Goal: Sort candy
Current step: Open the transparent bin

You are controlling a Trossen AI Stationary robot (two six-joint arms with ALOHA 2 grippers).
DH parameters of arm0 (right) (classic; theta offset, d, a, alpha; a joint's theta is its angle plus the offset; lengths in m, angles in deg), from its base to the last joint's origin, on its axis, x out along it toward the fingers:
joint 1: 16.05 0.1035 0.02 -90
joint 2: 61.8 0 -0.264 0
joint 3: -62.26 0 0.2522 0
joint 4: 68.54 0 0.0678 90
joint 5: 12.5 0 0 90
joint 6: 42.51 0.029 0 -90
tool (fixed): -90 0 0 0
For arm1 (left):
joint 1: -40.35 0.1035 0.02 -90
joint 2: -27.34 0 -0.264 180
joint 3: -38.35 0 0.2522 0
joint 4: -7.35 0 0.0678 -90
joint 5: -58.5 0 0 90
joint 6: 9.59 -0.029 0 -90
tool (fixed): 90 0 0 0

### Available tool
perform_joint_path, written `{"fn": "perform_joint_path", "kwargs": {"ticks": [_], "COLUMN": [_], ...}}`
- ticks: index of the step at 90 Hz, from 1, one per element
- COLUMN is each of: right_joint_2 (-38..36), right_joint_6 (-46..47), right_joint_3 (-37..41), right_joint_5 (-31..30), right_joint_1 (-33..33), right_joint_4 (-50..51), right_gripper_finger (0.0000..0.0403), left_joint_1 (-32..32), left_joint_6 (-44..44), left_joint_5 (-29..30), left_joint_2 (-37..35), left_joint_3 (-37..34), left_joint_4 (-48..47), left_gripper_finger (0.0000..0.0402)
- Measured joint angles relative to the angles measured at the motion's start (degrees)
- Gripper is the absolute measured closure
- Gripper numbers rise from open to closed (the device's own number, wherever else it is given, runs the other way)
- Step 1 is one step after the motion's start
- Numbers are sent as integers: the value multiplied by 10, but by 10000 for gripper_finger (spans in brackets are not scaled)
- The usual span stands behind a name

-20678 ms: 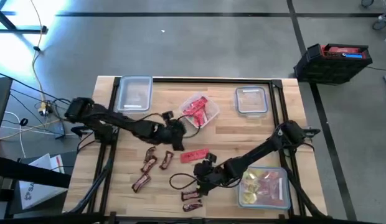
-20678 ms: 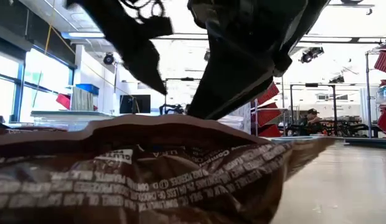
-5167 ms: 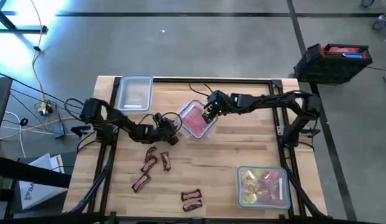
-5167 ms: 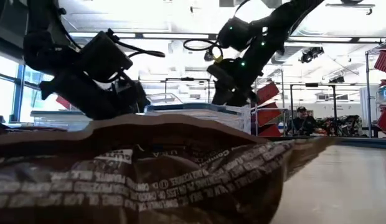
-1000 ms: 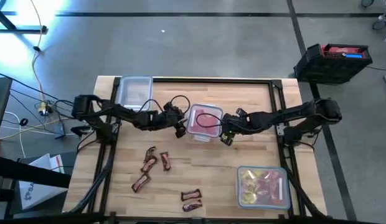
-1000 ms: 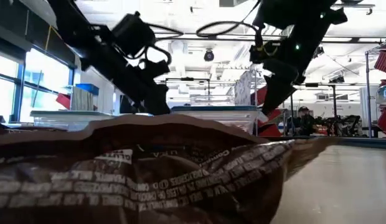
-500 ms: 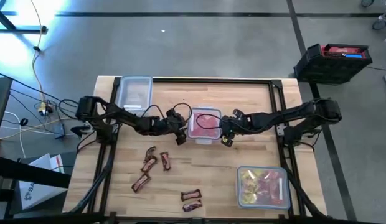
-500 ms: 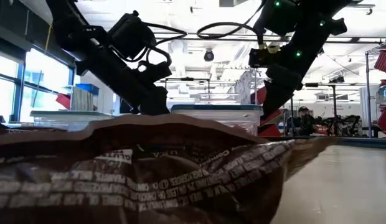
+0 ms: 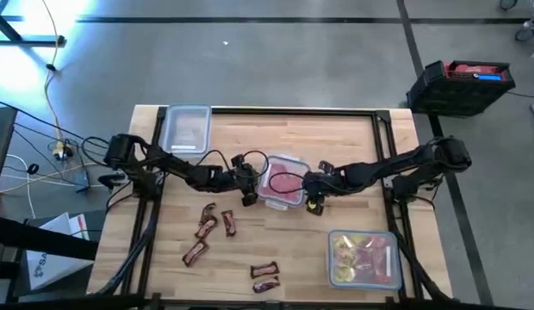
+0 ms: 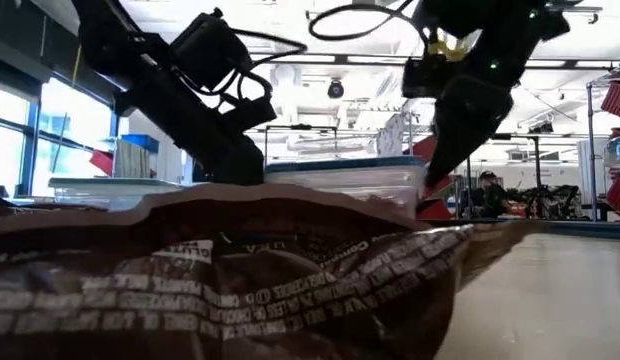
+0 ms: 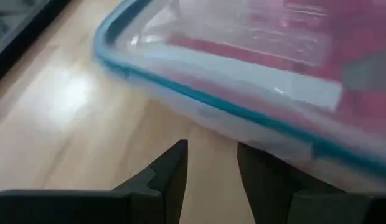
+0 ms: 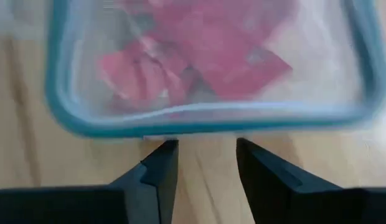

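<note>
A clear rectangular plastic container with a blue-rimmed lid (image 9: 282, 182) is seen at the centre of the high view, packed with flat red candy packets (image 12: 199, 53). It's flanked by both grippers: the left gripper (image 9: 247, 184) just to its left, the right gripper (image 9: 312, 191) just to its right, each with fingers parted and nothing held. Dark brown mini bars (image 9: 212, 226) are scattered lower left on the wooden table (image 9: 353, 215), and yellow square packets (image 9: 357, 256) are kept in another clear tub (image 9: 363, 258) at lower right.
</note>
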Motion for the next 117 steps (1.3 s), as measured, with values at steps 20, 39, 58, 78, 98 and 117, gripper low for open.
{"fn": "perform_joint_path", "kwargs": {"ticks": [20, 39, 58, 78, 98, 117], "right_joint_2": [0, 15, 23, 8, -73, -135], "right_joint_6": [-15, -91, -117, -57, 82, 207], "right_joint_3": [-5, -3, -1, -4, -3, -18], "right_joint_5": [-28, -38, -21, -83, -49, 12], "right_joint_1": [-1, -39, -59, -81, -53, 50], "right_joint_4": [41, -7, -40, 114, 237, 125], "right_gripper_finger": [270, 269, 269, 269, 269, 269], "left_joint_1": [2, 16, -14, -82, -120, -83], "left_joint_6": [-33, -44, -21, 48, 54, -3], "left_joint_5": [30, 7, -42, -91, -11, 116], "left_joint_2": [0, 0, 0, -8, -86, -125], "left_joint_3": [0, -3, -5, -1, -1, -1], "left_joint_4": [-1, 17, 5, -74, -175, -118], "left_gripper_finger": [275, 275, 275, 275, 275, 275]}}
